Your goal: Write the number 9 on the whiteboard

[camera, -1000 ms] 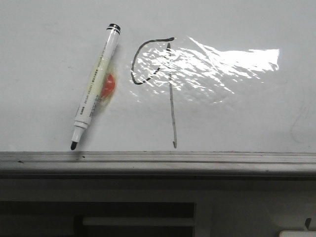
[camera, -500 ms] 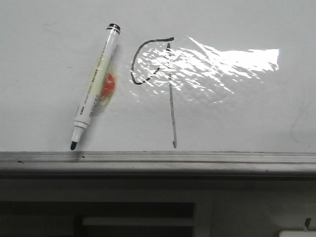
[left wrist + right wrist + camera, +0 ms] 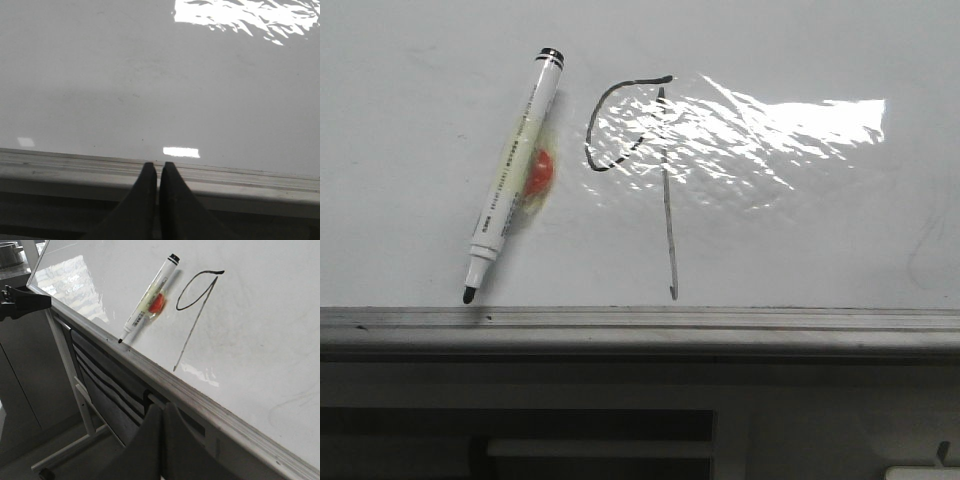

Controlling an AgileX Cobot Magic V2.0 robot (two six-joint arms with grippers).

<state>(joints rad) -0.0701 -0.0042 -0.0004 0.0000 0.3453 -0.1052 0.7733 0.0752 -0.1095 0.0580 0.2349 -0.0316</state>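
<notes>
The number 9 [image 3: 660, 170] is drawn in thin black strokes on the whiteboard [image 3: 800, 230], an open loop joined to a long stem; it also shows in the right wrist view as the number 9 [image 3: 195, 315]. A white black-tipped marker pen [image 3: 510, 175] lies slanted left of it, tip down near the grey rail [image 3: 640, 325], over an orange-red spot. My left gripper [image 3: 159, 167] is shut and empty, off the board at its lower rail. My right gripper [image 3: 164, 410] is shut and empty, below the rail [image 3: 200, 400], away from the marker pen [image 3: 150, 297].
A bright glare patch [image 3: 770, 130] lies right of the number. Below the board are dark slotted panels [image 3: 110, 395] and a grey stand frame [image 3: 70, 370]. A dark arm part [image 3: 22, 302] shows at the board's far corner.
</notes>
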